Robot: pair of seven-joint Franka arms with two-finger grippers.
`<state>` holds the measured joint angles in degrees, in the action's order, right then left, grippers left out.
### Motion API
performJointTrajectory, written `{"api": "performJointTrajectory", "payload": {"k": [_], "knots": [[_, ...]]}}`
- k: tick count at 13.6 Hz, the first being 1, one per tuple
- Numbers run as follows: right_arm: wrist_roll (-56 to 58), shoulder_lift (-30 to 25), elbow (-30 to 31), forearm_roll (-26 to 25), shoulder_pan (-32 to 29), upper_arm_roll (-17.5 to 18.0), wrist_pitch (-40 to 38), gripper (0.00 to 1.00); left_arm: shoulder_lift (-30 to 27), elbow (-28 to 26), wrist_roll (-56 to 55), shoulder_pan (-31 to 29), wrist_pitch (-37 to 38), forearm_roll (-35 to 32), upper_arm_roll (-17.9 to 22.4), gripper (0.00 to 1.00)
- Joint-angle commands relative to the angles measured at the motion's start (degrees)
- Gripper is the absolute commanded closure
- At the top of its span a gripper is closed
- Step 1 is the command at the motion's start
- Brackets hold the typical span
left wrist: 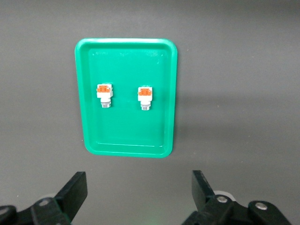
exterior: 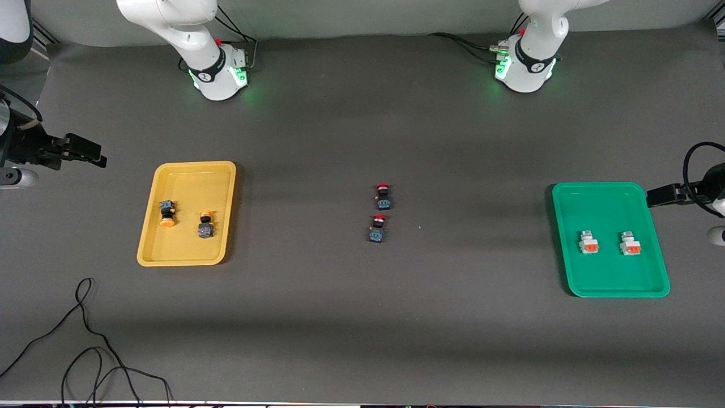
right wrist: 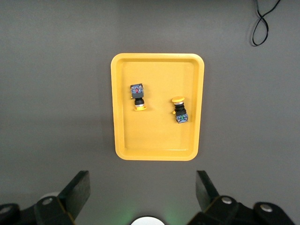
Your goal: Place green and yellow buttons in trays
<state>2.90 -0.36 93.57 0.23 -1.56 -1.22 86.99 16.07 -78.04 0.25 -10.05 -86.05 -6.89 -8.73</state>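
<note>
Both yellow buttons (exterior: 167,213) are lying in the yellow tray (exterior: 149,226), both white buttons (exterior: 588,242) in the green tray (exterior: 566,238); sorting is judged done. The left tool (left wrist: 138,192) and right tool (right wrist: 143,192) are being held released, empty. Two red buttons (exterior: 383,196) are being left mid-counter (exterior: 362,317).

One tray (exterior: 148,232) lies toward the right arm's end of the table (exterior: 317,306) and holds two push-button switches, one (exterior: 166,213) beside the other (exterior: 205,225), apart. The other tray (exterior: 566,249) lies toward the left arm's end and holds two switches (exterior: 588,242) (exterior: 630,243) side by side, apart. Between the trays, on the table's middle, two more switches lie close together, one (exterior: 377,229) nearer the front camera than the other (exterior: 383,196). A loose cable (exterior: 85,340) lies on the table nearer the front camera than the first tray.
</note>
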Motion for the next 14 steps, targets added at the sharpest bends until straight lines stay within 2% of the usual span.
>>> {"api": "performJointTrajectory", "payload": {"k": [1,3,5,7,9,10,14], "knots": [[-1.1,0.6,-1.3,-1.1,0.0,0.1,-0.4,0.0,0.7,2.5,-0.8,1.0,1.1,-0.5,-0.3,0.01],[-1.1,0.6,-1.2,-1.1,0.0,0.1,-0.4,0.0,-0.5,2.5,-1.3,0.9,1.2,-0.4,-2.5,0.0],[-1.1,0.6,-1.2,-1.1,-0.1,0.1,-0.4,0.0,-1.7,-0.9,-1.4,0.8,-0.4,1.0,-3.2,0.01],[-1.1,0.5,-1.2,-1.1,-0.1,0.1,-0.4,0.0,-4.0,-7.1,-1.7,1.0,-6.6,1.3,-3.3,0.02],[-1.0,0.5,-1.3,-1.1,-0.1,0.1,-0.4,0.0,-9.3,-16.0,-1.7,1.2,-13.5,1.3,-3.3,0.02],[-1.1,0.6,-1.2,-1.1,-0.1,0.1,-0.4,0.0,-10.3,-17.4,-1.7,1.1,-13.6,1.3,-3.3,0.02],[-1.1,0.5,-1.2,-1.1,-0.1,0.1,-0.5,0.0,-10.7,-16.9,-1.7,1.2,-12.8,1.3,-3.3,0.02]]}}
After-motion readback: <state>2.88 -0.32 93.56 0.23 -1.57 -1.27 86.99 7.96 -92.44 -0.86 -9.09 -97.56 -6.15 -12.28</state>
